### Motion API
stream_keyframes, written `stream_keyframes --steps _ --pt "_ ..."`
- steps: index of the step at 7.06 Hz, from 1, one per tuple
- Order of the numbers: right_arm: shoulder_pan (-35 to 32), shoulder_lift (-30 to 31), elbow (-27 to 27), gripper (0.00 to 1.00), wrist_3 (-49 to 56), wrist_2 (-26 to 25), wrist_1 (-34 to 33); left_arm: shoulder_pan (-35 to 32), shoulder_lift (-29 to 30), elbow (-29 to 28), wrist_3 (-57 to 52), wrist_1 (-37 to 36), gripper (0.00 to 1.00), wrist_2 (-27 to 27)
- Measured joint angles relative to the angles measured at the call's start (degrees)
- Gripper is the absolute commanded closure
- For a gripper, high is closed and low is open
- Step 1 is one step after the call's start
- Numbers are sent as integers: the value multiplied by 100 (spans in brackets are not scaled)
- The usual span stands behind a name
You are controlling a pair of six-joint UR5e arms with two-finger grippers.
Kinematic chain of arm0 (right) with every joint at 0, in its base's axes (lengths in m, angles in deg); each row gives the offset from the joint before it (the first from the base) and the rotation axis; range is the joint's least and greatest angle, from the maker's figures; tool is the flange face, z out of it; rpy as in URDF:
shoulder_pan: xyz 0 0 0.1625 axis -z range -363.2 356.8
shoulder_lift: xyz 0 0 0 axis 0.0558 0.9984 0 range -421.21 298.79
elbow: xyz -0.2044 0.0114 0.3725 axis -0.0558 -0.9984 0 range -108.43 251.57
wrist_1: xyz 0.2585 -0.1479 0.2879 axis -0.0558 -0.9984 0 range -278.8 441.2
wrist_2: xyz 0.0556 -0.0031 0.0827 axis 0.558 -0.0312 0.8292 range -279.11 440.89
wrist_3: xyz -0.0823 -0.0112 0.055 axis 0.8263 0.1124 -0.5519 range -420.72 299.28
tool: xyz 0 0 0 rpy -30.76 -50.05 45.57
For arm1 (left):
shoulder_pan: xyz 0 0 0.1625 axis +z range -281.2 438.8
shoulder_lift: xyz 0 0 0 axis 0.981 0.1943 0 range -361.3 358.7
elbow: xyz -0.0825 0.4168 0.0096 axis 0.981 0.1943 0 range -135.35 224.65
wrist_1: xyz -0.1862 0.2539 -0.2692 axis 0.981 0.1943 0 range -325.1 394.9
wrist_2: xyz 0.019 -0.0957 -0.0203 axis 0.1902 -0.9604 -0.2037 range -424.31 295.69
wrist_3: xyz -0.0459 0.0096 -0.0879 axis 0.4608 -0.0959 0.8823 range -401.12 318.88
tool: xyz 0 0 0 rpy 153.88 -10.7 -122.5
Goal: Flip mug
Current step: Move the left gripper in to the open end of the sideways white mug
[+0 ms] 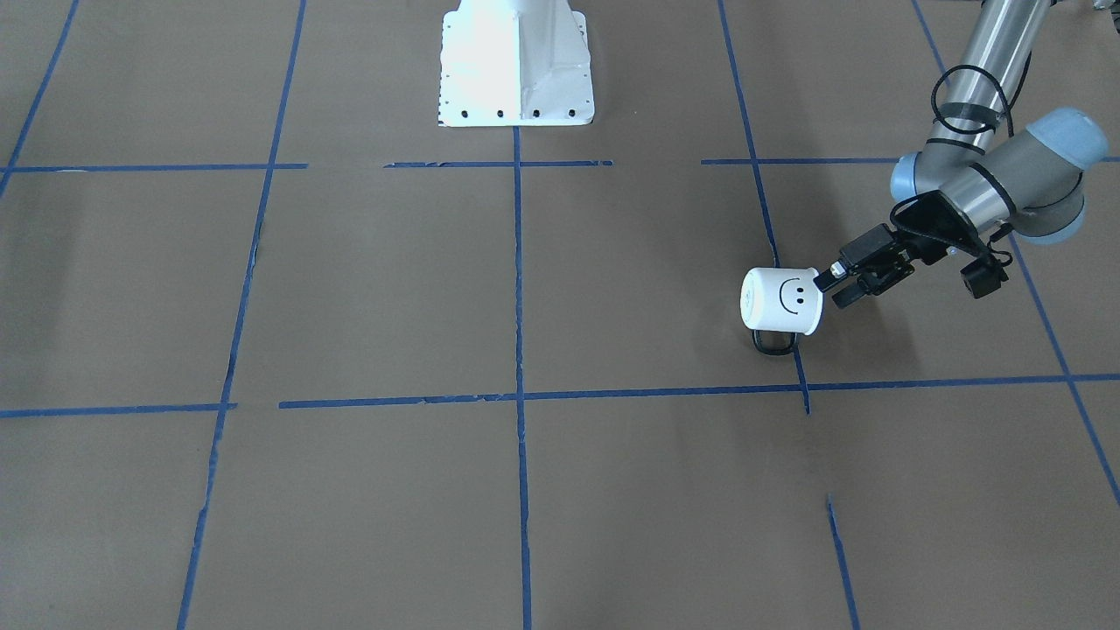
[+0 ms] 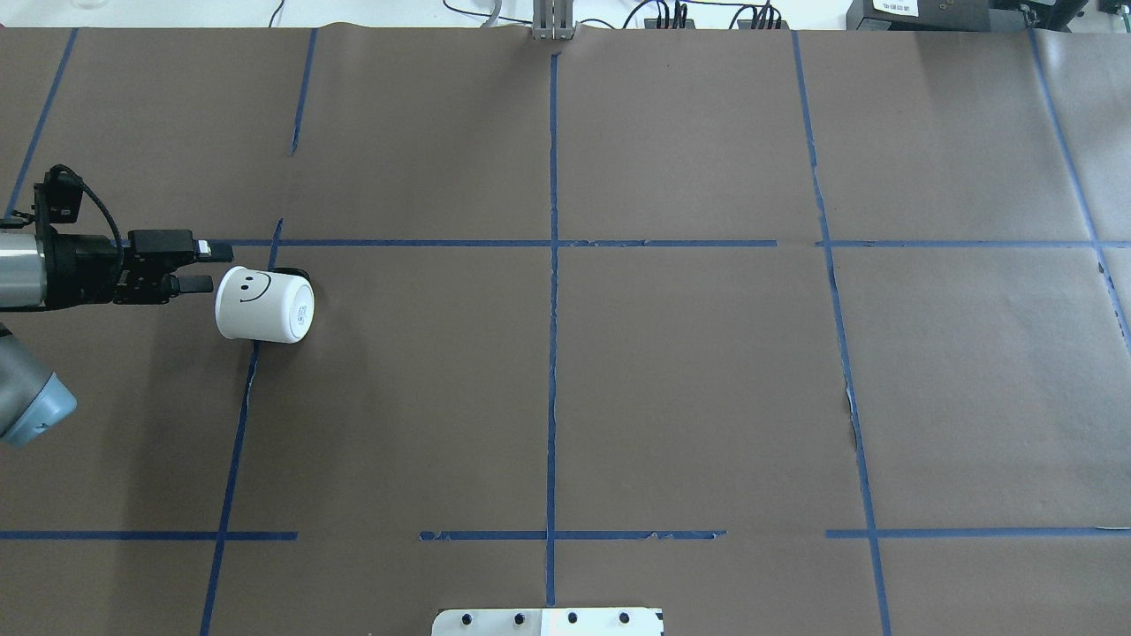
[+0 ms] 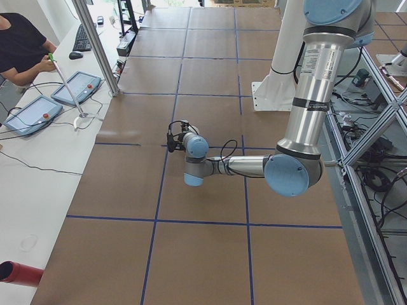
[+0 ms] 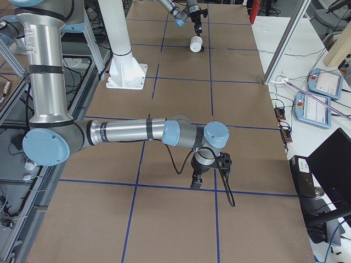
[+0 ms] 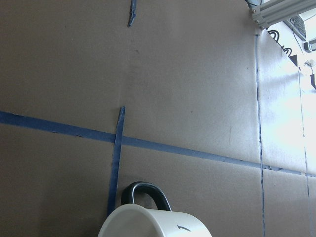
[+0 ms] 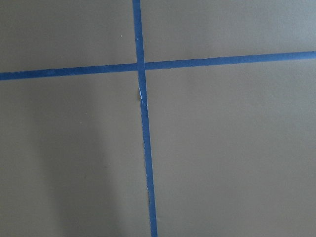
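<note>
Mug [image 2: 263, 305] lies on its side at the table's 9 o'clock, mouth toward the left gripper [image 2: 217, 267], whose jaws stand apart astride the rim. It looks light, rigid and glossy (probably slippery), so pinch the wall firmly. Right gripper [image 4: 196, 183]: open and empty, above the table.

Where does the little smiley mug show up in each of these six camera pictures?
Front-facing: mug lies right of centre.
Overhead: mug at the left side.
Exterior left: not visible.
Exterior right: mug far off, top centre.
Left wrist: mug at the bottom edge.
Right wrist: not in it.
Shared landmark: the blue tape line running right beside the mug.
</note>
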Motion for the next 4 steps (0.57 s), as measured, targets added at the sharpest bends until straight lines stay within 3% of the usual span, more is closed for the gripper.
stream_keyframes --steps 4 --pt "0 -4 0 0 0 0 0 146 90 -18 39 7 0 54"
